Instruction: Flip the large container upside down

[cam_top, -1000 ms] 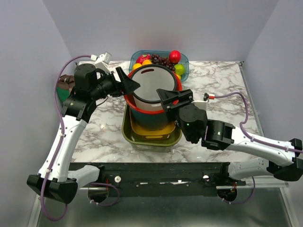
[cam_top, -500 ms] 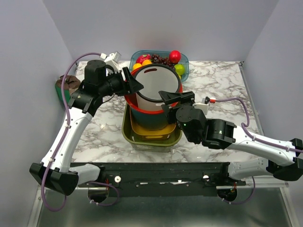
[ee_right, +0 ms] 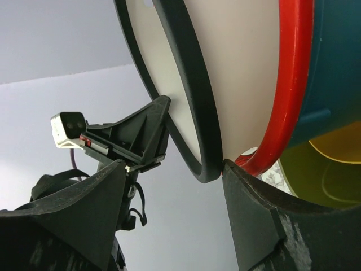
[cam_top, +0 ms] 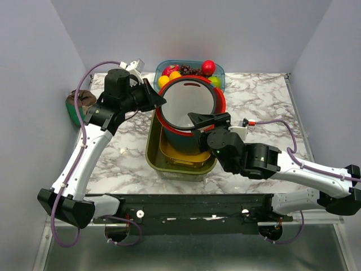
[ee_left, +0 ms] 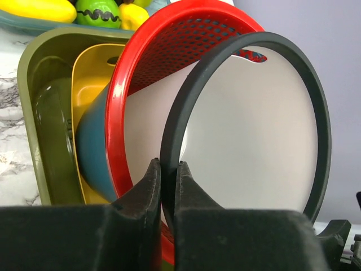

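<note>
The large container (cam_top: 189, 104) is a white bucket with a black rim, nested in a red colander (cam_top: 217, 93) on a stack of tubs. It leans over, mouth facing up and toward the camera. My left gripper (cam_top: 159, 100) is shut on the left side of the black rim (ee_left: 316, 113), one finger on each side, as the left wrist view (ee_left: 167, 165) shows. My right gripper (cam_top: 206, 118) is at the near right side of the rim and open. In the right wrist view (ee_right: 174, 166) the container's rim (ee_right: 192, 101) sits between the fingers and touches only the right finger (ee_right: 248, 209).
The colander sits in a teal tub (ee_right: 333, 73), inside a yellow tub (cam_top: 169, 153), inside an olive tub (cam_top: 152, 149) on the marble table. A clear tray of toy fruit (cam_top: 219, 76) stands just behind. A green bowl (cam_top: 76, 104) sits at the table's left edge.
My left gripper has moved in and shut on the black rim. The white container has tipped a little further, mouth toward the camera. The right gripper stays open.
</note>
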### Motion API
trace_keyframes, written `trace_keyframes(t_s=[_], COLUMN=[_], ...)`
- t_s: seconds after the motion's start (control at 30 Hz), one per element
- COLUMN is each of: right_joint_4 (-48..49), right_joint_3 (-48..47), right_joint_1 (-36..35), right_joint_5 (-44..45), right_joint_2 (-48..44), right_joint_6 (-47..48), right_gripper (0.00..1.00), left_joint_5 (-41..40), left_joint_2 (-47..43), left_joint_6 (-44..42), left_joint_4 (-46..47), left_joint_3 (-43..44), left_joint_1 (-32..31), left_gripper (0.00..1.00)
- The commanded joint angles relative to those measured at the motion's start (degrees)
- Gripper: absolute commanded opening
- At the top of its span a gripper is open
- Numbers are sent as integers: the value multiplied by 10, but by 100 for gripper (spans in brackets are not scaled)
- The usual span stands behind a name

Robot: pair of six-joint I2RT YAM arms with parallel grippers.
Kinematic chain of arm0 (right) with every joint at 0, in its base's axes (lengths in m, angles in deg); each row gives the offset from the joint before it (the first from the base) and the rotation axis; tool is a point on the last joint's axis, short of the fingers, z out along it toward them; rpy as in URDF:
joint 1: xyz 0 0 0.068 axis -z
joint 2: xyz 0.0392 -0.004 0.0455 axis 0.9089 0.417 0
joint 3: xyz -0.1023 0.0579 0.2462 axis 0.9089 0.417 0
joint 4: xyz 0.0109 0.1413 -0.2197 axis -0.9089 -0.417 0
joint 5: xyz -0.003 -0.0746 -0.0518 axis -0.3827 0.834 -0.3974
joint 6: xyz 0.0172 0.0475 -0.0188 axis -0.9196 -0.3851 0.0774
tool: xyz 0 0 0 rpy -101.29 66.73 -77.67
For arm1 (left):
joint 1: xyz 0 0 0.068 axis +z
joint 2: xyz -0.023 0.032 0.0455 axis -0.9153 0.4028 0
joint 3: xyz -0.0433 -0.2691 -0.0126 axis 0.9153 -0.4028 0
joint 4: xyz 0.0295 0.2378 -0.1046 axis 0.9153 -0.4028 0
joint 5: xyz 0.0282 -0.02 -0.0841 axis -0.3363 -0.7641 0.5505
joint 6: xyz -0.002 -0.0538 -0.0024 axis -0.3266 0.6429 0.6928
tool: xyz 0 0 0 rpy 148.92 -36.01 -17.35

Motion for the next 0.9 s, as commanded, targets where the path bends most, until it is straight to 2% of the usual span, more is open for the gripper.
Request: trace_keyframes(t_s=[0.0,0.07,0.27,0.4,0.5,0.57,0.77,0.87], right_joint_4=[-20,-20,-14,15,77,77,106,166], right_joint_3=[-1,-3,-33,-26,5,-2,-4,8], right_joint_1=[6,6,6,5,5,5,5,8], right_joint_5=[28,28,12,-2,3,0,-18,-30], right_joint_2=[2,2,10,7,-3,-1,13,16], right_joint_6=[-19,-15,42,24,76,85,120,175], right_gripper=[77,77,77,77,76,76,76,75], left_joint_5=[21,21,-6,-38,-57,-56,-42,-37], left_joint_2=[-2,-2,8,-1,0,3,-4,-4], left_joint_6=[-2,4,52,92,72,63,34,20], left_joint_4=[-5,0,-7,-3,-36,-51,-51,-66], left_joint_3=[19,34,85,96,119,132,122,123], left_joint_1=[-15,-15,-15,-16,-18,-18,-34,-34], left_gripper=[3,0,0,0,0,0,0,0])
